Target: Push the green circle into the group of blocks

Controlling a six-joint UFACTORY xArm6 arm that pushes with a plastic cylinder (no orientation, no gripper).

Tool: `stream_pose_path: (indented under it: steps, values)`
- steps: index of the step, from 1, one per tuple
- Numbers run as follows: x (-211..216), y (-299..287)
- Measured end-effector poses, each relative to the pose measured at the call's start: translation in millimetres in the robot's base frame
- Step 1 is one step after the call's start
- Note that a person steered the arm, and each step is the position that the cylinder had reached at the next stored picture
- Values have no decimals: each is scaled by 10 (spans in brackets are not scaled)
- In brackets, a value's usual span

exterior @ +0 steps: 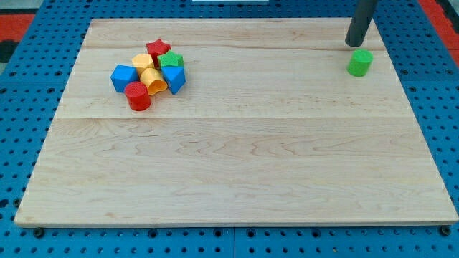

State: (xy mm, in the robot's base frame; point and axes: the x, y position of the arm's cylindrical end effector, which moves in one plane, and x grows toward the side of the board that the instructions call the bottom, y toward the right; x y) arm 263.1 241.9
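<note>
The green circle [360, 62] stands alone near the view's top right corner of the wooden board [237, 143]. My tip [354, 44] rests just above it and slightly to its left, apart from it by a small gap. The group of blocks lies at the view's upper left: a red star [158, 49], a green block [172, 60], a yellow block [143, 62], a second yellow block [153, 79], a blue cube [123, 77], a blue block [175, 78] and a red cylinder [138, 95], packed close together.
The board lies on a blue perforated table [21, 107]. A red surface [14, 29] shows at the view's top left corner and another red surface [441, 14] at the top right corner.
</note>
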Motion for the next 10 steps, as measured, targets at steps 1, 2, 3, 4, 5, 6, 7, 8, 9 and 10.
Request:
stream_pose_path:
  steps: [1,2,3,4,5,6,7,8,9,10]
  values:
    - [421,312]
    - [715,-97]
    - [454,-779]
    - [64,-1051]
    - [178,-1390]
    - [701,-1926]
    - [793,-1754]
    - [835,-1323]
    - [1032,-1673]
    - [1032,-2183]
